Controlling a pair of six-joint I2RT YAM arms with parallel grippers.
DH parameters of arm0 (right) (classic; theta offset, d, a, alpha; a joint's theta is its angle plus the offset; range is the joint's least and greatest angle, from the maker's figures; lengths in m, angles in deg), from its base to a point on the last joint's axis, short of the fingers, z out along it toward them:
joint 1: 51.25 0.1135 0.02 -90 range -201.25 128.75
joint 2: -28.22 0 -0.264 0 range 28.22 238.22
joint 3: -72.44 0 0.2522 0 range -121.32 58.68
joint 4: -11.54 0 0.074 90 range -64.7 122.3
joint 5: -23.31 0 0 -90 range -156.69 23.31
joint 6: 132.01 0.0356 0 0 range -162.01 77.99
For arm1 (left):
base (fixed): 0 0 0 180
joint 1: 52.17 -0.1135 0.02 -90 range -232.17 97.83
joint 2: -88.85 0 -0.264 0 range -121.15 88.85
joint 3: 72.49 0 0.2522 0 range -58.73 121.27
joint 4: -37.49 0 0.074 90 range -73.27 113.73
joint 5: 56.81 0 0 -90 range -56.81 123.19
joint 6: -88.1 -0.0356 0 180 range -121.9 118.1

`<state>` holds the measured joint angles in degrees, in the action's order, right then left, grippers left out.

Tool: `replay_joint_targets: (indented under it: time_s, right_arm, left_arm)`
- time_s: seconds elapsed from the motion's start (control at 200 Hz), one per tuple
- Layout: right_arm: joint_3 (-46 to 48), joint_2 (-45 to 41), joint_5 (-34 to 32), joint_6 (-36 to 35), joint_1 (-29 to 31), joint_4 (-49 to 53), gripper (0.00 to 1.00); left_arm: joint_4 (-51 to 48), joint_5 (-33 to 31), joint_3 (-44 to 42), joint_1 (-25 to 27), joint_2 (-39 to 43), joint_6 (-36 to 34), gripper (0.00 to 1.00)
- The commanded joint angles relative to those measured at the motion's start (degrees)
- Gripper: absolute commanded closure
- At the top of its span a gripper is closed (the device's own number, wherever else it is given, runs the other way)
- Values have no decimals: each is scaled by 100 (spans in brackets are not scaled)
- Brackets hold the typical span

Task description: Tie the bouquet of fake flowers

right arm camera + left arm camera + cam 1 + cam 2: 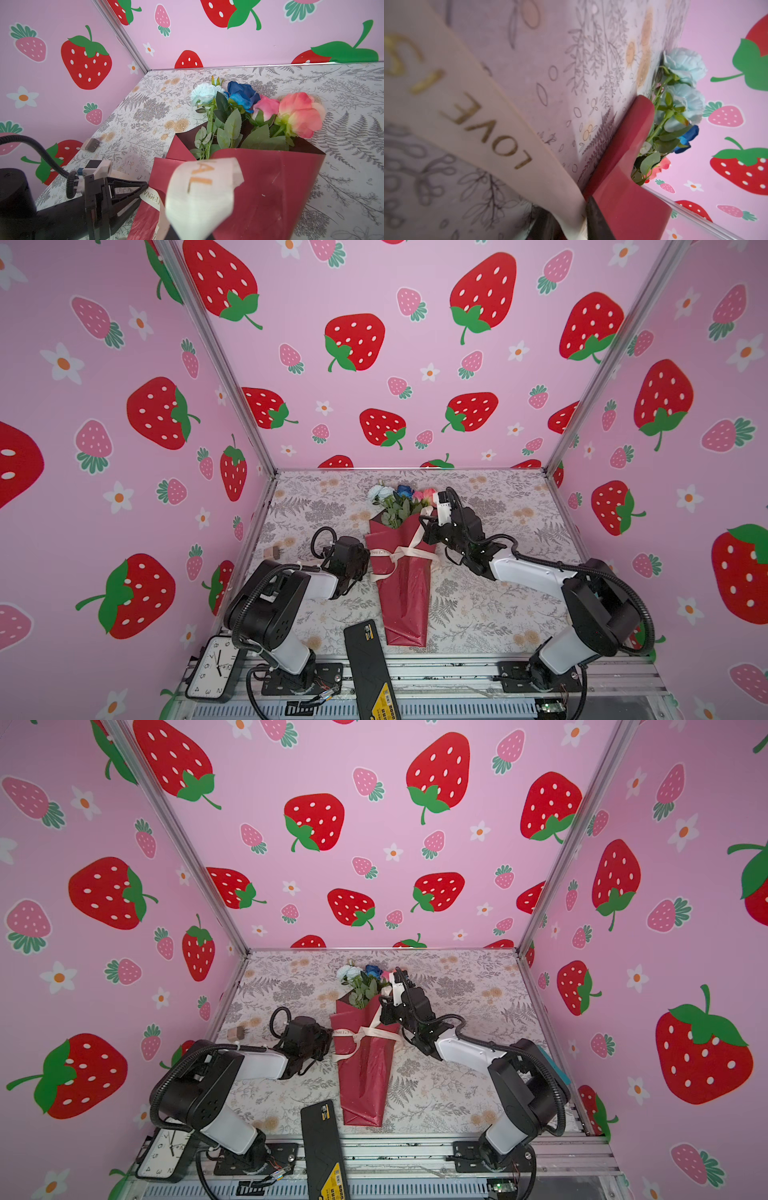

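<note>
Bouquet [405,585] flat on table [498,614], mid-frame in both top views, long axis bottom-to-top, blooms toward back wall, wrapped stems toward lower edge; left gripper [143,186] pinched on cream ribbon [409,551], right gripper [429,517] clamped on its other end

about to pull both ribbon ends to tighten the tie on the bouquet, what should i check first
1. Right gripper shut on its end of the ribbon: ok.
2. Left gripper clamped on the other end: cannot tell. The ribbon runs between its fingers, but the grip is unclear.
3. Ribbon wrapped round the bouquet and crossed on top: ok.
4. Tie snug: not ok. It looks slack, with a loose strand hanging on the left gripper's side.
5. Bouquet lying flat on the table, stems inside the wrapping: ok.
</note>
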<state>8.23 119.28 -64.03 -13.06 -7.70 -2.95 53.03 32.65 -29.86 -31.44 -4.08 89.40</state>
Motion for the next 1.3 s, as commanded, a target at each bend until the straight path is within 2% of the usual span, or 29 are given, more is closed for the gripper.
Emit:
replay_joint_targets:
  time_s: [0.0, 0.34, 0.4, 0.42, 0.575, 0.78, 0.935, 1.065, 1.29]
  right_arm:
    - [-6, -118, -115, 102, 40, -15, 100]
    - [258, -1031, -922, -7, 26, 632, 100]
    - [307, -1118, -950, -3, 25, 716, 100]
    - [324, -1143, -962, 1, 28, 751, 100]
    - [424, -1411, -1112, 71, 30, 1094, 100]
    - [612, -1908, -1460, 285, 26, 1877, 100]
    - [737, -2181, -1822, 517, 31, 2535, 100]
    - [790, -2310, -2328, 598, -39, 3124, 100]
    - [952, -2379, -2626, 742, -327, 3812, 100]
  left_arm:
    - [-506, -292, -50, -83, 188, -4, 83]
    - [-1323, -483, 120, -216, 887, -745, 84]
    - [-1329, -491, 94, -226, 940, -788, 93]
    - [-1338, -496, 81, -227, 956, -783, 100]
    - [-1512, -515, -120, -339, 1313, -751, 100]
    - [-2352, -603, -270, -614, 2165, -1192, 100]
    - [-2539, -464, -478, -1019, 2551, -1493, 100]
    - [-2598, -181, -510, -1435, 2571, -1727, 100]
    - [-2658, 140, -400, -1899, 2252, -2026, 100]
